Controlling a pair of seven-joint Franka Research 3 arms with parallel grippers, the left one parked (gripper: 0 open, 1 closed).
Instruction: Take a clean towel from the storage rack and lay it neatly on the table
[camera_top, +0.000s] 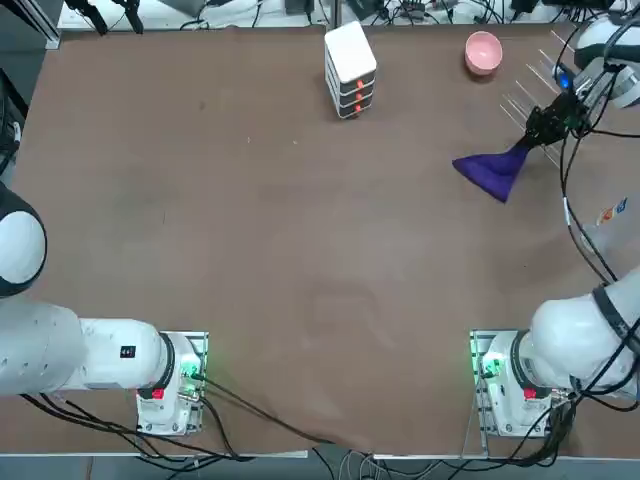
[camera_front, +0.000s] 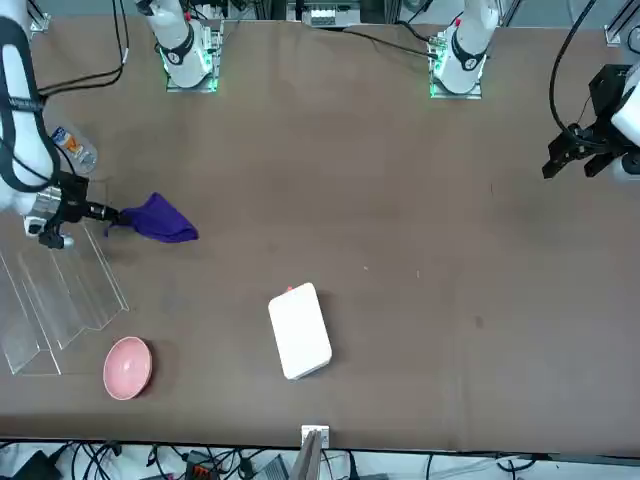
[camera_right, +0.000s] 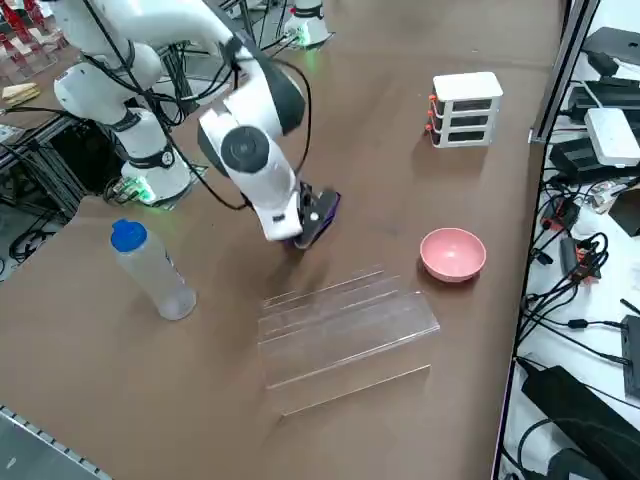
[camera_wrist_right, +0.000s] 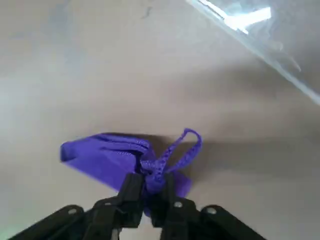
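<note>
The towel (camera_top: 492, 170) is a bunched purple-blue cloth, pinched at one corner and fanning out toward the table's middle. My right gripper (camera_top: 527, 146) is shut on that corner, low over the table (camera_top: 300, 250) and just in front of the storage rack (camera_top: 535, 80). In the wrist view the two fingers of the gripper (camera_wrist_right: 150, 184) squeeze a gathered fold of the towel (camera_wrist_right: 107, 157), and the rest lies spread below them. The front view shows the towel (camera_front: 160, 221) beside the clear panels of the rack (camera_front: 60, 290), with the gripper (camera_front: 112, 216) between them.
A pink bowl (camera_top: 483, 52) sits at the far edge next to the rack. A white box stack with orange marks (camera_top: 350, 68) stands at the far middle. A clear bottle with a blue cap (camera_right: 150, 270) stands near the right edge, behind my arm.
</note>
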